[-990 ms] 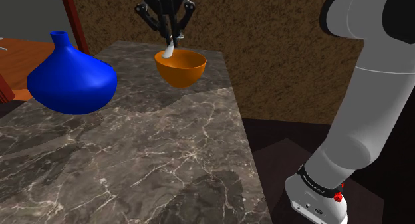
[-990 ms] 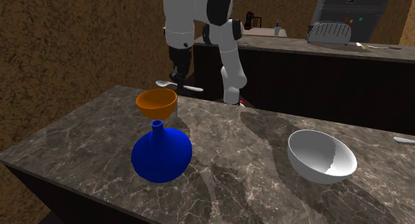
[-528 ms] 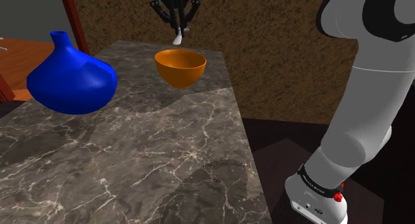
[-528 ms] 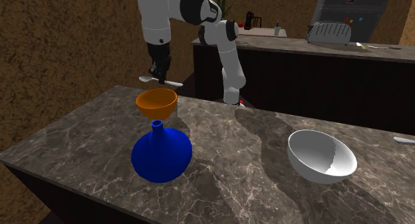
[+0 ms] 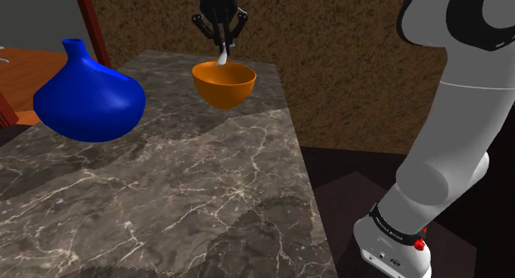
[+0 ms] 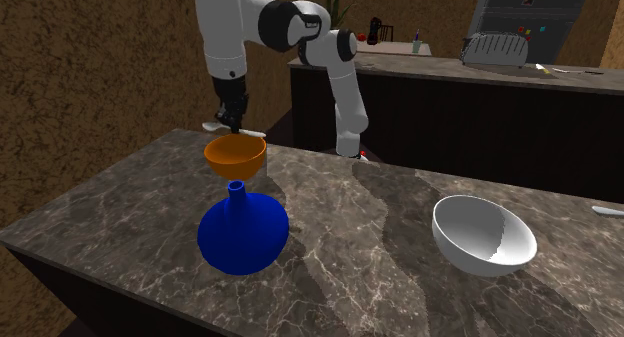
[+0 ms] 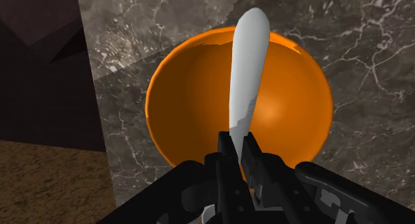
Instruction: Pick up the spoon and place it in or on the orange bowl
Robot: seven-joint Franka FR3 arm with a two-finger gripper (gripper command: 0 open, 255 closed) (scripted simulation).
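Looking for anything to read: only one candidate, a black band [image 5: 389, 227] round the foot of the white robot arm [image 5: 450, 136], with faint pale lettering too small to make out. Nothing legible here.

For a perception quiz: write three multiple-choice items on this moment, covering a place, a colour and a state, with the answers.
1. Where is the spoon? A) over the orange bowl B) on a chair C) in a drawer
2. What colour is the vase? A) red B) blue C) green
3. The gripper is: A) open B) shut on nothing C) shut on the spoon
Answers: 1 A, the wrist view shows it above the bowl's hollow; 2 B, its body is plain blue; 3 C, the fingers clasp the spoon's handle.
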